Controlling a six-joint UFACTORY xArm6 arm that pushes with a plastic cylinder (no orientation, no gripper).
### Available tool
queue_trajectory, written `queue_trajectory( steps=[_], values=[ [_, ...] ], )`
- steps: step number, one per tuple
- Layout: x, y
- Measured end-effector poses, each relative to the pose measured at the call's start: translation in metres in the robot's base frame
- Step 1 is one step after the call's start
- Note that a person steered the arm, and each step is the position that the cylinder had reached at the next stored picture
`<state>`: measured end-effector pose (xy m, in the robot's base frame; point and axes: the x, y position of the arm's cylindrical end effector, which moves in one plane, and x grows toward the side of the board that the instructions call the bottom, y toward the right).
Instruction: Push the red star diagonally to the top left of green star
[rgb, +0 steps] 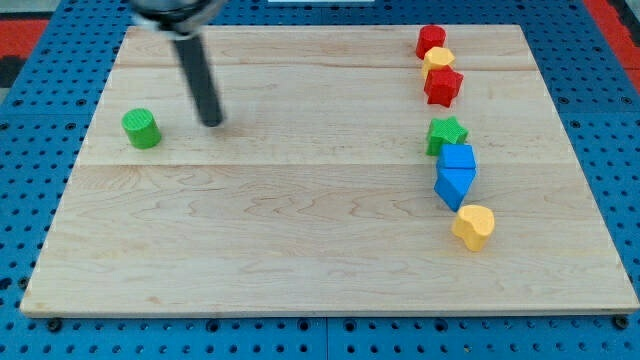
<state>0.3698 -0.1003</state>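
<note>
My tip (213, 122) is down on the wooden board (300, 250), touching no block. No jaws here, just the bare rod, so there's nothing to spread or pinch. Nearest thing is the green cylinder (141, 128), just off toward the view's left.

Red star (443, 87) is far from the tip, toward the view's right and slightly up. It's in the right-hand column: a yellow block (438, 59) touches it from above, and a red block (431, 39), shape unclear, sits above that. Green star (447, 135) is directly below the red star, close, possibly touching. Below it are two blue blocks (456, 173), then a yellow heart (474, 226).

My read is approach phase, push not begun. The red star sits above the green one, not upper-left. Next: cross the board and come in on the red star's right side, which means rounding the column. Then shove leftward, without clipping the yellow block or dragging the green star.
</note>
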Motion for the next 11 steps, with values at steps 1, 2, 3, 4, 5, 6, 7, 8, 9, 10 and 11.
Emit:
queue_trajectory(
  steps=[1, 2, 3, 4, 5, 6, 7, 8, 9, 10, 11],
  values=[
    [-0.001, 0.029],
    [-0.001, 0.029],
    [-0.005, 0.096],
    [-0.01, 0.161],
    [-0.014, 0.218],
    [-0.033, 0.291],
    [-0.033, 0.307],
    [-0.067, 0.293],
    [-0.105, 0.198],
    [-0.09, 0.201],
    [-0.095, 0.279]
  ],
)
